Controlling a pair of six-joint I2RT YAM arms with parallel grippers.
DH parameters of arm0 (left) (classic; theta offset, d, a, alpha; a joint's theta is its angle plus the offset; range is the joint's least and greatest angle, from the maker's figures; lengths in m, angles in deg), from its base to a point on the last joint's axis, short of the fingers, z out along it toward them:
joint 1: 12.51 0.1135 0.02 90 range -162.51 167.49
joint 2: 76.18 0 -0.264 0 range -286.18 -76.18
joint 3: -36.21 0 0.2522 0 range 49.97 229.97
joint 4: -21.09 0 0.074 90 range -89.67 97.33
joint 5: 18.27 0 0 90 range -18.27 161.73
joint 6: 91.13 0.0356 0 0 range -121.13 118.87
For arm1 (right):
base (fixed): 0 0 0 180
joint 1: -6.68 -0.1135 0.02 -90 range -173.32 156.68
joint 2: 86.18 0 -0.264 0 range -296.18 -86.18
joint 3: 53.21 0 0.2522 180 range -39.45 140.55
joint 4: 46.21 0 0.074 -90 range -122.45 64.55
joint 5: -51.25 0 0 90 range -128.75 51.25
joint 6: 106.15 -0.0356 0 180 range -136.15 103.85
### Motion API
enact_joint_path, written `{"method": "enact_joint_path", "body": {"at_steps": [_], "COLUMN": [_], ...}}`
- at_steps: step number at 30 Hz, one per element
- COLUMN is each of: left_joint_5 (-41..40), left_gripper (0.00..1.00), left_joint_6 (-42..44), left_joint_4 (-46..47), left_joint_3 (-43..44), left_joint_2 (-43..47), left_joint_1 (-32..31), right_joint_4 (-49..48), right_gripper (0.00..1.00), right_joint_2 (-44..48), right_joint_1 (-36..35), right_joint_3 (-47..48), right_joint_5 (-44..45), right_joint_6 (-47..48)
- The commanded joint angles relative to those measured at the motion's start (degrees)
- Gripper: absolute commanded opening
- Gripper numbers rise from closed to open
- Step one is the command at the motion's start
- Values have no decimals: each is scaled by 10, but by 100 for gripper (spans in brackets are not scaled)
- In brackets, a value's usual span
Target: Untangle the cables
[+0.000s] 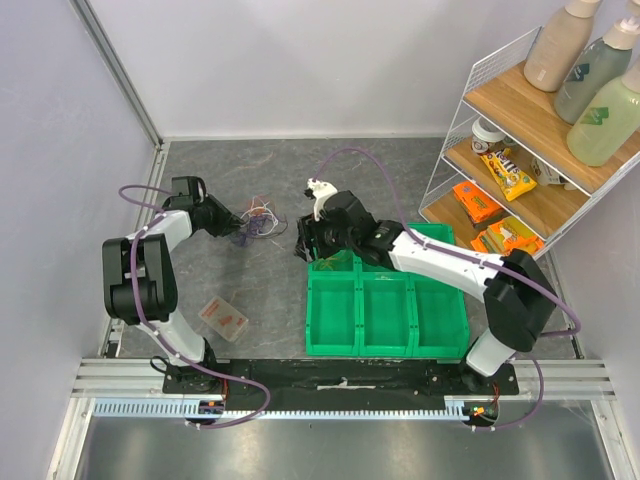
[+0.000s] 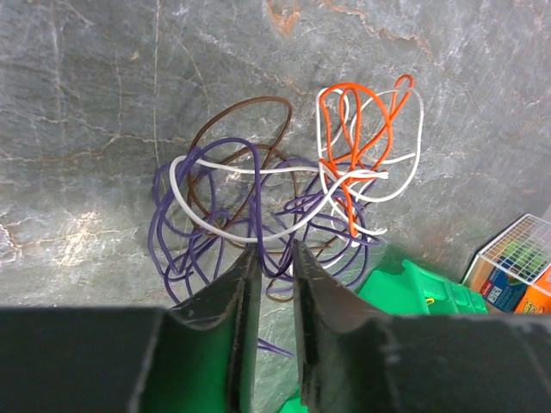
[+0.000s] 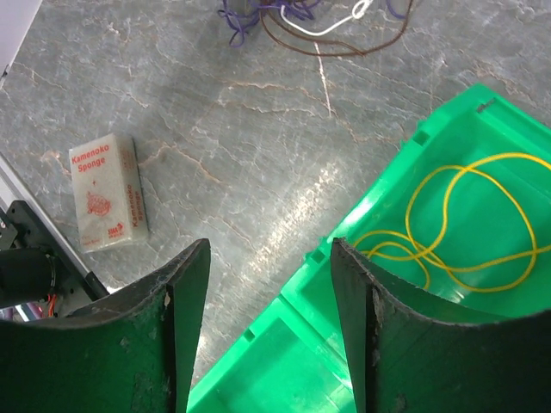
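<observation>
The cables (image 2: 275,202) lie in a loose tangle on the grey marbled table (image 1: 400,180), in front of the left arm and well left of the green bin (image 3: 392,168). In the left wrist view a purple wire (image 2: 176,228) makes several overlapping loops on the left side of the heap, a white wire (image 2: 215,225) threads across them, a brown loop (image 2: 237,112) rises at the far side, and an orange wire (image 2: 344,129) sits doubled up on the right, ringed by more white. One yellow cable (image 3: 456,228) lies apart from the rest, coiled alone inside a compartment of the bin. The left gripper (image 2: 269,256) sits at the near edge of the tangle with its jaws narrow, only a slim gap between the dark fingers (image 2: 232,297); purple strands run right up to the tips and one crosses the gap lower down, but I cannot tell whether any strand is actually pinched. The right gripper (image 3: 269,245) is spread wide with nothing between its fingers, and it hangs over the bin's left rim, by the compartment with the yellow cable. On the bare table nearer the arm bases lies a small wrapped sponge packet (image 3: 108,191). A wire shelf (image 1: 520,150) with snack packs and bottles stands at the far right.
</observation>
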Motion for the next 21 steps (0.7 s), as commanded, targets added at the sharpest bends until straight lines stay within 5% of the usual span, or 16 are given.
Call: {"method": "enact_joint_path", "body": {"at_steps": [1,2,12,21], "left_joint_5": [-4,-6,16,110], "left_gripper": [10,2,2,2], "left_joint_6": [-5,1,45,5], "left_joint_4": [42,36,-8,-38], "left_joint_3": [8,10,-33,-4], "left_joint_2": [1,5,239,401], "left_joint_1": [1,1,2,3], "right_joint_4": [-32,-36,-80,-245], "right_gripper": [65,65,79,91], "right_joint_2": [-36,-48,-192,-355], "right_joint_1": [-15,-17,-22,-22], "right_joint_3": [52,62,208,331], "right_joint_5": [-1,-1,-18,42], "right_joint_6": [-9,-10,5,-99]}}
